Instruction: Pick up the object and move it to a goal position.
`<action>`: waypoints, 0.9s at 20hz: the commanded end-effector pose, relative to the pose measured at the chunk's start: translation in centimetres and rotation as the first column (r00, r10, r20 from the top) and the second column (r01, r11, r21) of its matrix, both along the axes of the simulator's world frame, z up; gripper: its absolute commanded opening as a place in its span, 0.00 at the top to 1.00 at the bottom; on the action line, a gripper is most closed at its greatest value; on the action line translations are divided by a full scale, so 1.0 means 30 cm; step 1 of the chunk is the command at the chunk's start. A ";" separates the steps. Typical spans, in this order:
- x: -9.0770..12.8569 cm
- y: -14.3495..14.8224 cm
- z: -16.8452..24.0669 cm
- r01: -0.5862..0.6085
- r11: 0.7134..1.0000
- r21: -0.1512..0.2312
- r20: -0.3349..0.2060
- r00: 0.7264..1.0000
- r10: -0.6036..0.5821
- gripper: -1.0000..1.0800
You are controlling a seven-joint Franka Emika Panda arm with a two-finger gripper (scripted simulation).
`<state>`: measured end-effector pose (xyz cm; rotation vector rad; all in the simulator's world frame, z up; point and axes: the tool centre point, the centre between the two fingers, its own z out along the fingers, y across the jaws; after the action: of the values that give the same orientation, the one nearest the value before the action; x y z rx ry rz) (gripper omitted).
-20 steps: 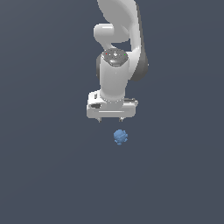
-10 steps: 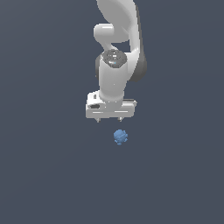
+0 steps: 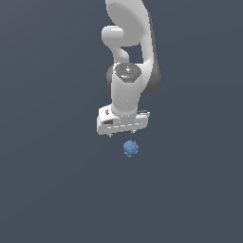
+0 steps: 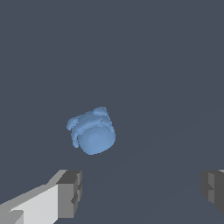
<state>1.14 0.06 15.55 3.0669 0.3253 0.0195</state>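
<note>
The object, a small knobbly blue blob [image 3: 130, 148], lies on the dark grey floor. It also shows in the wrist view [image 4: 92, 130]. My white gripper [image 3: 122, 135] points down and hangs just above the blob, a little toward the exterior view's left of it. The gripper [image 4: 142, 190] is open and empty, with its two grey fingertips [image 4: 70, 192] set far apart. The blob is not between the fingers; in the wrist view it lies beyond them, nearer one finger. Nothing touches the blob.
The white arm [image 3: 130, 57] rises behind the gripper. The floor [image 3: 47, 190] is a plain dark grey surface with no other objects or goal marker in view.
The gripper has come down a little toward the blob. The blob has not moved. The fingers stay open.
</note>
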 end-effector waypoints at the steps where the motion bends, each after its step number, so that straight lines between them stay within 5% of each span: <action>1: 0.005 0.019 -0.030 -0.051 0.999 0.005 -0.005 0.999 0.051 0.04; 18: 0.027 0.145 -0.213 -0.360 0.931 0.053 -0.019 0.932 0.361 0.04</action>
<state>1.90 4.23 9.37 3.0118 0.8762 -0.0012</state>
